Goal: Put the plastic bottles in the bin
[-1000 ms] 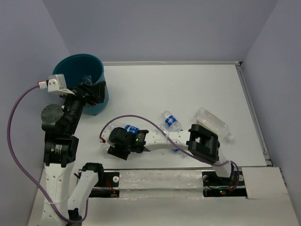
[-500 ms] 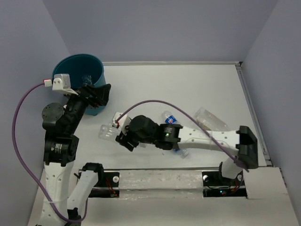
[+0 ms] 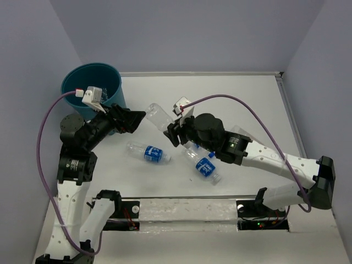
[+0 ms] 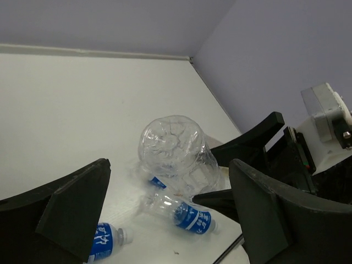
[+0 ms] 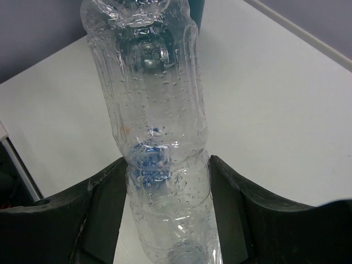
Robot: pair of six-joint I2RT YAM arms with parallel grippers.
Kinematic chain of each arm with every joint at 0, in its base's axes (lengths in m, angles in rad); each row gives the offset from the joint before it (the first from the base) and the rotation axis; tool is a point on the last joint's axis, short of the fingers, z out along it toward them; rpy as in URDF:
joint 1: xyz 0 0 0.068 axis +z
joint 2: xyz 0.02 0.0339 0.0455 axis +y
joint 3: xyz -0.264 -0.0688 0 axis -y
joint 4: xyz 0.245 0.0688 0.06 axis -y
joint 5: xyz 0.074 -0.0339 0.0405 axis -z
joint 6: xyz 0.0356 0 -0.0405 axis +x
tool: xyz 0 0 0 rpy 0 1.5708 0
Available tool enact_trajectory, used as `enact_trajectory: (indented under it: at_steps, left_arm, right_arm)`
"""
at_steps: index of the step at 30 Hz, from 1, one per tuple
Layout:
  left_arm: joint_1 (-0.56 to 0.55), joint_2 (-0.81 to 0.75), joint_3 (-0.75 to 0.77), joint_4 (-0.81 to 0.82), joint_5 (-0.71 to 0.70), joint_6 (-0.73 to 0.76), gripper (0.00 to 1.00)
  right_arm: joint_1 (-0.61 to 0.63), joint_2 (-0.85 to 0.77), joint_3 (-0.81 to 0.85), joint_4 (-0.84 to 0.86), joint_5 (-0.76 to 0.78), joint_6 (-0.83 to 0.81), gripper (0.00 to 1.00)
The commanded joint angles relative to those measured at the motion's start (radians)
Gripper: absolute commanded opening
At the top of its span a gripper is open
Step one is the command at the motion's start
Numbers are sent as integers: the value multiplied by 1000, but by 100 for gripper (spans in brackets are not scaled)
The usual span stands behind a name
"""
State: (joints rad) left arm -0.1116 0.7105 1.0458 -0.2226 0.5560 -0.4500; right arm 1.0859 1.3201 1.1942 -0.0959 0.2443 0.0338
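My right gripper (image 3: 171, 131) is shut on a clear unlabelled plastic bottle (image 3: 159, 116) and holds it above the table, its base pointing toward the left arm. In the right wrist view the bottle (image 5: 157, 126) fills the gap of the gripper (image 5: 168, 162). My left gripper (image 3: 136, 121) is open and empty, just left of the bottle's base; in its wrist view the gripper (image 4: 169, 165) faces the bottle (image 4: 176, 154). Three blue-labelled bottles (image 3: 148, 153) (image 3: 202, 164) lie on the table. The teal bin (image 3: 91, 82) stands at the far left.
The blue-labelled bottles also show below the held bottle in the left wrist view (image 4: 184, 213) (image 4: 104, 242). A purple cable (image 3: 242, 107) arcs over the right arm. A raised white rim (image 3: 291, 110) runs along the table's right side.
My right gripper has risen from the near-left table toward the middle, now carrying the clear bottle. My left gripper has swung from the bin's rim toward the middle.
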Motion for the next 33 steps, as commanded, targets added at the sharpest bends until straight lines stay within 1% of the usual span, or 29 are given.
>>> enact_trajectory:
  at_steps: [1, 3, 4, 5, 8, 12, 13, 16, 17, 18, 20, 21, 22, 23, 24, 25, 27, 28, 29, 30, 31, 32, 33]
  left_arm:
    - [-19, 18, -90, 121, 168, -87, 99]
    - [-46, 36, -110, 137, 159, -95, 99]
    - [-89, 43, -115, 146, 138, -95, 99]
    - [-111, 49, -119, 150, 96, -95, 99]
    - [-181, 95, -135, 176, 39, -96, 99]
    - [-232, 119, -161, 221, -22, -119, 99]
    - [-235, 121, -177, 276, -25, -131, 98]
    - [-243, 126, -202, 322, -67, -176, 80]
    - [-246, 122, -205, 342, -92, -180, 75]
    - [-249, 122, -205, 344, -108, -177, 65]
    - [-250, 118, -205, 344, -157, -171, 55]
    - [-250, 115, -205, 344, -169, -164, 47]
    - [-249, 112, -201, 342, -182, -159, 45]
    - [-250, 112, -196, 338, -214, -154, 38]
    - [-250, 112, -190, 333, -232, -148, 36]
    - [-250, 115, -173, 328, -254, -130, 34]
    - [-249, 135, -141, 306, -335, -98, 34]
    - [-250, 159, -92, 275, -414, -58, 34]
    - [-250, 159, -61, 264, -415, -30, 34]
    - [-249, 188, -32, 252, -508, -7, 34]
    - [-249, 204, 29, 237, -563, 13, 34]
    - [-246, 233, 60, 233, -682, 54, 34]
    - [-246, 250, 89, 232, -735, 74, 34]
  right_arm:
    - [-7, 8, 41, 73, 1, -14, 18]
    - [-7, 14, 53, 84, -13, -9, 18]
    - [-7, 19, 64, 85, -19, -5, 18]
    - [-7, 28, 71, 85, -37, -2, 18]
    - [-7, 44, 85, 125, -69, 20, 18]
    - [-7, 47, 74, 140, -109, 38, 19]
    - [-7, 45, 70, 140, -120, 41, 18]
    - [-7, 39, 44, 145, -135, 52, 19]
    - [-7, 34, 35, 147, -119, 57, 18]
    - [-7, 28, 16, 147, -108, 64, 19]
    - [-7, 8, -2, 145, -82, 71, 20]
    - [-7, 2, -16, 147, -73, 77, 22]
    - [-7, -11, -22, 147, -63, 81, 29]
    - [-7, -16, -28, 145, -50, 83, 36]
    - [-7, -22, -34, 147, -43, 86, 45]
    - [-7, -27, -45, 145, -40, 89, 58]
    - [-7, -50, -59, 140, -37, 89, 65]
    - [-7, -58, -77, 139, -33, 86, 68]
    - [-7, -67, -88, 137, -33, 86, 68]
    - [-7, -85, -99, 137, -36, 86, 68]
    - [-7, -93, -110, 137, -42, 84, 68]
    - [-7, -97, -129, 139, -77, 78, 68]
    - [-7, -101, -137, 139, -97, 72, 68]
